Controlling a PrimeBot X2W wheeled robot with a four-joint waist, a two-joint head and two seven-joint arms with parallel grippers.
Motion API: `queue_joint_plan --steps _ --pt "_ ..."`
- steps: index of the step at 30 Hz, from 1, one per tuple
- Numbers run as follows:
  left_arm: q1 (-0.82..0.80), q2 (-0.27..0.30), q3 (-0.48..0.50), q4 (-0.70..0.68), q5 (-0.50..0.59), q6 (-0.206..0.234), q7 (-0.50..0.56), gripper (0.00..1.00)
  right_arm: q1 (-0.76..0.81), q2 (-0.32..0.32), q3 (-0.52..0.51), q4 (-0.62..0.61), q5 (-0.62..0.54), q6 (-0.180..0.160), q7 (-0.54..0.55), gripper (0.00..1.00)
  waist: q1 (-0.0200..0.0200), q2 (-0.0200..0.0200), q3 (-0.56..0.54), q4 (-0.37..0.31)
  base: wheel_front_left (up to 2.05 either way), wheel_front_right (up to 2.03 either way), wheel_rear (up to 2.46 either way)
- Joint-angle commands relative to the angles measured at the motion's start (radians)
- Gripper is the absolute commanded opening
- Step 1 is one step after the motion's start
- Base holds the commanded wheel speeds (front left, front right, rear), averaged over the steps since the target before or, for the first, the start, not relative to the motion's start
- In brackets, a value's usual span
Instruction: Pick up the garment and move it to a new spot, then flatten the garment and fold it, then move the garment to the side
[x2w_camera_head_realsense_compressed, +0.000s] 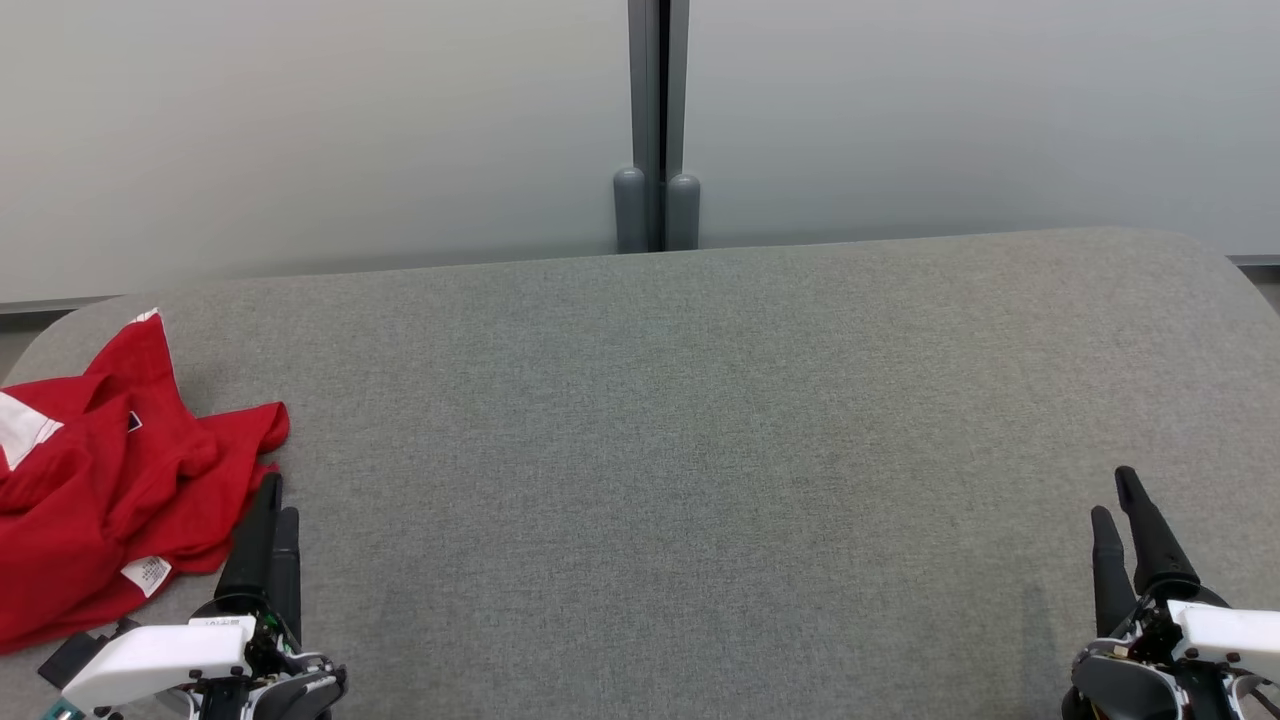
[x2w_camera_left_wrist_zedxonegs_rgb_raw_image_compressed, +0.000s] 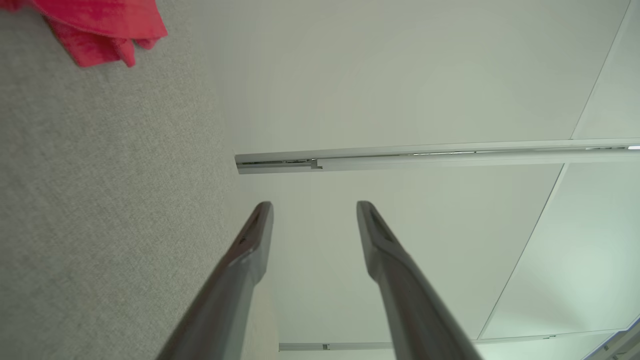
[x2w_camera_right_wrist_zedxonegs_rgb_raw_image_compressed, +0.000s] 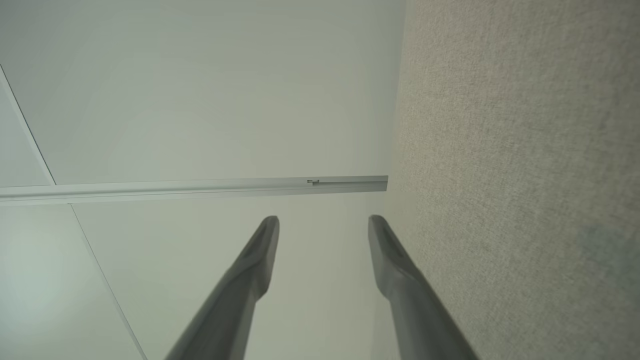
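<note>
1. While its jaws stand parted and empty, the left gripper (x2w_camera_head_realsense_compressed: 278, 497) sits just beside the red garment (x2w_camera_head_realsense_compressed: 100, 470).
2. The right gripper (x2w_camera_head_realsense_compressed: 1112, 492), equally parted, is well apart from the garment.
3. That garment lies crumpled at the worktop (x2w_camera_head_realsense_compressed: 700, 400)'s left end.

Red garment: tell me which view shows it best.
Head view: the red garment lies crumpled at the left end of the surface, labels showing, beside the left hand. Left wrist view catches one corner of it.
</note>
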Motion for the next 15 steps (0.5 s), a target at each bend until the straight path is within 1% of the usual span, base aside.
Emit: queue_joint_plan --steps 1,9,15 --pt "-0.029 0.006 -0.002 -0.018 0.003 -0.001 -0.005 1.00 -0.021 -0.006 0.001 -0.021 -0.006 0.000 -0.006 1.00 0.0000 -0.0001 0.000 0.000 0.00 0.00 0.00" --pt "-0.043 0.017 -0.039 -0.029 0.050 -0.001 -0.048 1.00 -0.018 -0.023 0.030 -0.037 -0.062 0.000 -0.048 1.00 0.0000 -0.0001 -0.004 0.002 0.00 0.00 0.00" --pt "-0.057 0.030 -0.052 -0.052 0.161 -0.001 -0.079 1.00 -0.024 -0.042 0.042 -0.054 -0.173 0.000 -0.080 1.00 0.0000 -0.0001 -0.007 0.004 0.00 0.00 0.00"
